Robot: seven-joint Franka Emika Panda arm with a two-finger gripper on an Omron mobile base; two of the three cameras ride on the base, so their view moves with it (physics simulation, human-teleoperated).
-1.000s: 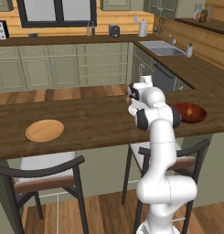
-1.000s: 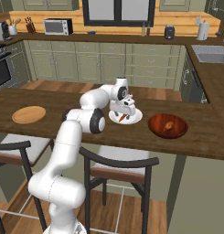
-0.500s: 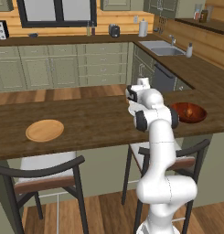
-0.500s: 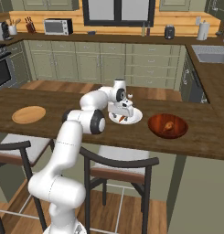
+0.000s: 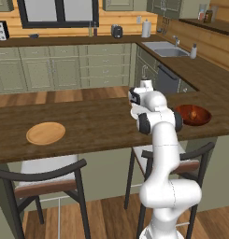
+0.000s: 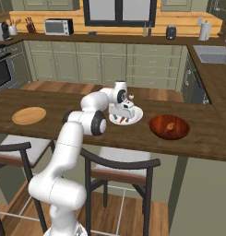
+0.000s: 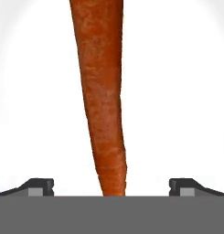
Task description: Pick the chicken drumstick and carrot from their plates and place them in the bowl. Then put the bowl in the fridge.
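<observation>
**Wooden bench, pincer lined up over the carrot**

Dark wood bench (image 6: pixel 50 133) runs across both base views and carries everything; it sets the working height, so the arm folds forward and down.

White plate (image 6: pixel 137 115), round and flat, lies near the bench's middle, at about 9 o'clock from the bowl in the right base view. In the hand view its plain white surface (image 7: pixel 177 91) backs the carrot.

Bowl (image 6: pixel 169 127), deep and copper-red, stands near the plate but apart. Chicken drumstick (image 6: pixel 169 127) lies inside it, so that half of the loading looks done.

Wooden plate (image 6: pixel 29 115), light tan, sits well apart toward the bench's left end, with nothing on it.

Carrot (image 7: pixel 102 96) lies flat on the white plate. In the hand view it runs from 12 o'clock down to 6 o'clock, the thin tip nearest the camera, centred between the finger tips.

Pincer (image 6: pixel 123 114) hangs close over the plate, jaws spread fully wide, gripping nothing. The straddle suits closing across the slim body. My read: a short descent, then close; the taper could slip if caught too near the tip.
</observation>
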